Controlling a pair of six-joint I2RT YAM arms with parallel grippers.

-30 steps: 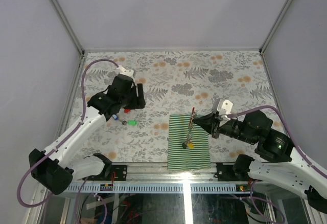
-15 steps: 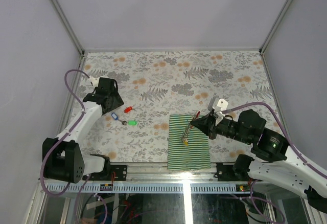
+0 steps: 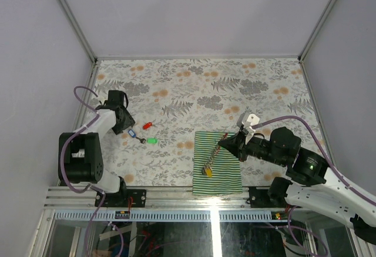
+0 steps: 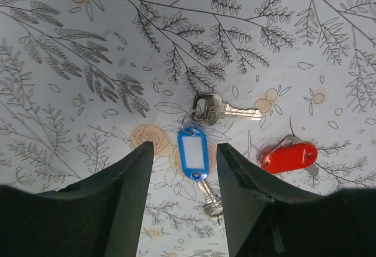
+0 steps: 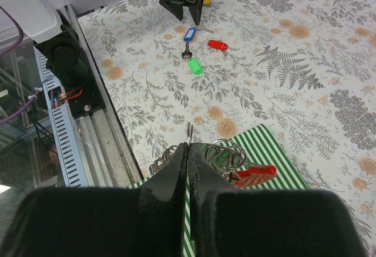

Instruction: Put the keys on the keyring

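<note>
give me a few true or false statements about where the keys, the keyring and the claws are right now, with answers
1. The left claw is open, with the blue-tagged key lying between its fingers. True.
2. The right claw is open and holds nothing. False: it is shut on the keyring.
3. The green-tagged key lies on the striped cloth. False: it lies on the flowered table, near the blue and red ones.
4. A yellow tag hangs over the striped cloth. True.
5. The left claw grips the red-tagged key. False: that key lies loose on the table, outside the fingers.
</note>
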